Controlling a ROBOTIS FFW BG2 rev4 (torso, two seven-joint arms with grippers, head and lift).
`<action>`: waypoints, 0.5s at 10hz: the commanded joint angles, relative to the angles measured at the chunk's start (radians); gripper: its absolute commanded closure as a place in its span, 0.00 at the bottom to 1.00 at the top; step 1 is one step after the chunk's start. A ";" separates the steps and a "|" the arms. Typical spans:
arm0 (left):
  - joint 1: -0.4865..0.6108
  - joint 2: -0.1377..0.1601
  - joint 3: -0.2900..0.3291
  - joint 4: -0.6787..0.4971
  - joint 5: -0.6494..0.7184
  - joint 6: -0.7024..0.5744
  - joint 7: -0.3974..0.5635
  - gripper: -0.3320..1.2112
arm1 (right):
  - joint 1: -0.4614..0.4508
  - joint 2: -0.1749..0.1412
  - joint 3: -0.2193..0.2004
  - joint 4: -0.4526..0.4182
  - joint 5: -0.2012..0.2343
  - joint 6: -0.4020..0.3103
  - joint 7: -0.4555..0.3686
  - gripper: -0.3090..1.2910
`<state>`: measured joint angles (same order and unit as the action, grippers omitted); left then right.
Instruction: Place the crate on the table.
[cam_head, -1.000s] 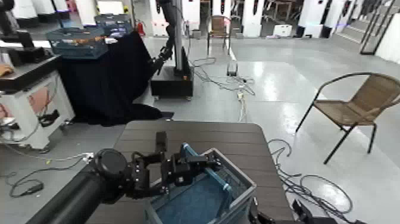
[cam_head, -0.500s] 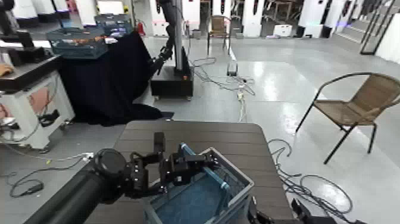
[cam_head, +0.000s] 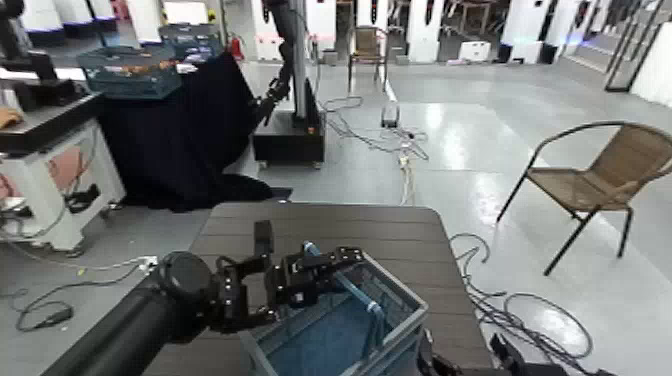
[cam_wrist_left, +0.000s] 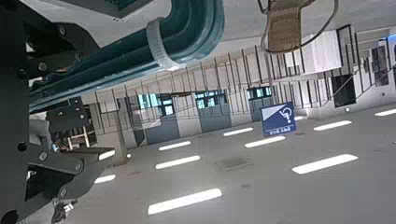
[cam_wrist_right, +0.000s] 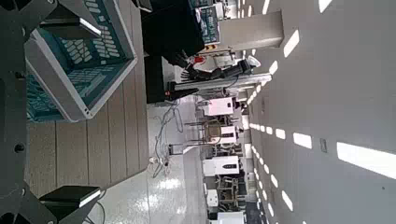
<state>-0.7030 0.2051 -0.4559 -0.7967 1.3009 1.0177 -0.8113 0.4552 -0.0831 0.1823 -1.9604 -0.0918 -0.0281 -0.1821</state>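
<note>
The dark slatted table (cam_head: 230, 228) is cut off at the near edge. Over it, the crate (cam_head: 405, 338) is set askew to the slats, its near end cropped, its base contact hidden; its long axis cannot be told. The left gripper (cam_head: 312, 285) is spread at the handle (cam_head: 345, 282), wider than before. The right gripper (cam_head: 460, 352), partly cropped, is held open beside the crate.

No word or number can be read: a blue sign (cam_wrist_left: 278, 119) in the left wrist view bears a curved white symbol and, beside it, a short line of lettering too small to make out.
</note>
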 joint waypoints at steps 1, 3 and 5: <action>0.014 0.003 0.042 -0.001 -0.051 -0.007 0.000 0.24 | 0.002 -0.001 -0.004 0.000 -0.003 -0.003 0.000 0.27; 0.031 0.005 0.085 -0.019 -0.126 -0.022 0.000 0.24 | 0.003 -0.003 -0.007 0.000 -0.003 -0.003 0.000 0.27; 0.063 0.013 0.149 -0.072 -0.219 -0.045 0.007 0.24 | 0.005 -0.003 -0.007 0.000 -0.005 -0.001 0.000 0.27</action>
<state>-0.6505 0.2151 -0.3266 -0.8490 1.1102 0.9827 -0.8035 0.4594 -0.0858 0.1748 -1.9604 -0.0965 -0.0301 -0.1825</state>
